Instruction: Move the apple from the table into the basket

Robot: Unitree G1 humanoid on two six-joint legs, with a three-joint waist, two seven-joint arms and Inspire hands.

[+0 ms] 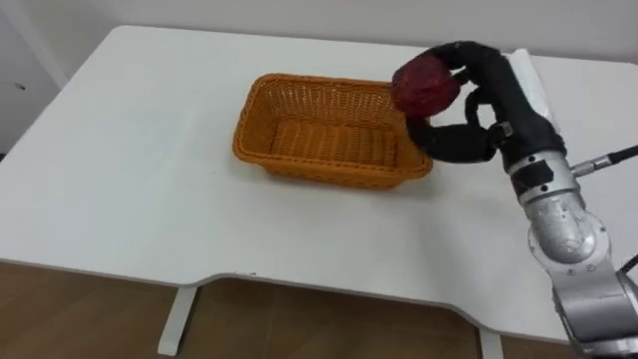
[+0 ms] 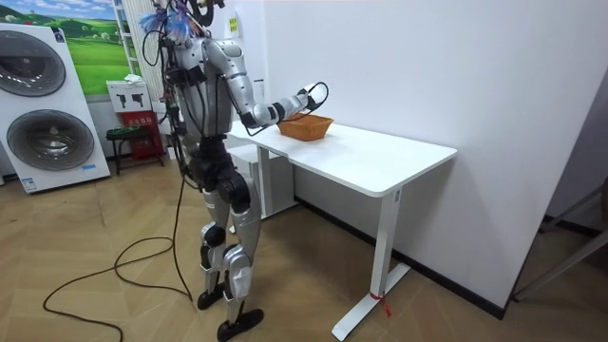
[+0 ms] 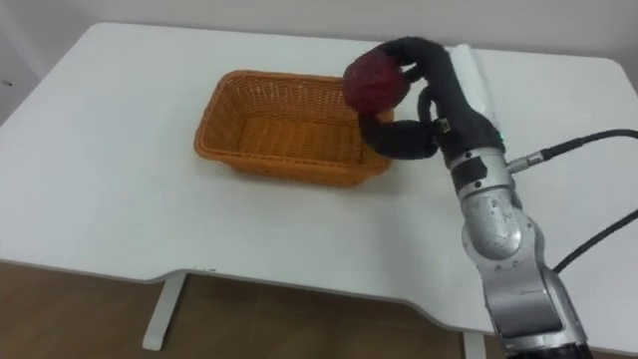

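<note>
A dark red apple (image 1: pixel 424 86) (image 3: pixel 374 81) hangs above the right end of an orange wicker basket (image 1: pixel 299 130) (image 3: pixel 259 125). My right hand (image 1: pixel 478 105) (image 3: pixel 431 95) is shut on it, black fingers curled over its top and thumb below. The basket sits on the white table (image 1: pixel 120 179) and looks empty inside. In the room view I stand at the table's end with my right hand (image 2: pixel 285 107) stretched out over the basket (image 2: pixel 306 126).
The white strip (image 1: pixel 528 75) is the shell on the back of my right hand. The table's front edge (image 1: pixel 299 284) runs across the lower view. Washing machines (image 2: pixel 43 104) stand behind me in the room view.
</note>
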